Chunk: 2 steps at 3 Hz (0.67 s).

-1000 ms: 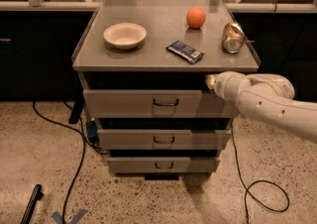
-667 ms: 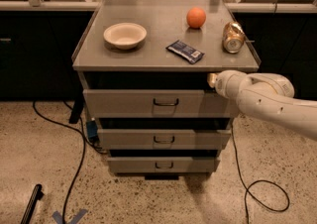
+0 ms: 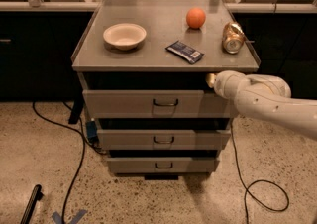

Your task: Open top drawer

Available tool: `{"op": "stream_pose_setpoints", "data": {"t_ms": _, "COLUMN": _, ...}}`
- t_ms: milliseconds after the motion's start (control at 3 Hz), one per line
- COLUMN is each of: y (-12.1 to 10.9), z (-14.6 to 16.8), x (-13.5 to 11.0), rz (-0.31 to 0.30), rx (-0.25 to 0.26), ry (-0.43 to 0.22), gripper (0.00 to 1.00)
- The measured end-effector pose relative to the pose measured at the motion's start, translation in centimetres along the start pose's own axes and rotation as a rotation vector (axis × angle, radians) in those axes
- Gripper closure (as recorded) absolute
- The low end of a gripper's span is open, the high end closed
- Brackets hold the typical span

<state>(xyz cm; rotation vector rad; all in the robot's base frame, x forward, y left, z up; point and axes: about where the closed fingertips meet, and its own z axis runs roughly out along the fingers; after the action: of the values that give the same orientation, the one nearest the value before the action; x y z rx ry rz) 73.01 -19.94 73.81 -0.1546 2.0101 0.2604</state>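
Starting at the far left, there's a black cable [image 3: 74, 168] trailing over the speckled floor beside the cabinet [image 3: 81, 64]. On top sits a pale bowl [image 3: 124, 35]. Under the tabletop is the top drawer [image 3: 129, 104], the widest of the three grey fronts, and it looks shut or nearly so. Its little wire handle [image 3: 165, 102] is dead centre with nothing touching it.

Further right on top there's a dark snack packet [image 3: 184, 51], an orange [image 3: 195, 18] and a can [image 3: 233, 38] lying on its side near the right edge. Just below that edge is the gripper [image 3: 210, 80], poking into the dark gap above the drawer's right end, well off from the handle. It's closed, but I honestly can't tell whether it's holding anything. The white arm [image 3: 267, 101] behind it covers the drawer's right end.

What worries me is that pulling from that corner instead of the handle could rack the drawer sideways and jam it, or the grip could just slip off the lip. Any jolt to the cabinet could also send the can or orange rolling (both are round and loose).
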Motion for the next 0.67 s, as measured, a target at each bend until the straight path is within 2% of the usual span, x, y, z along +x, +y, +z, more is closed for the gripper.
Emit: {"op": "stream_pose_setpoints", "data": {"t_ms": 667, "y": 0.1, "z": 0.76, "x": 0.16, "rz": -0.004, "rx": -0.002, "ry": -0.013, "gripper": 1.0}}
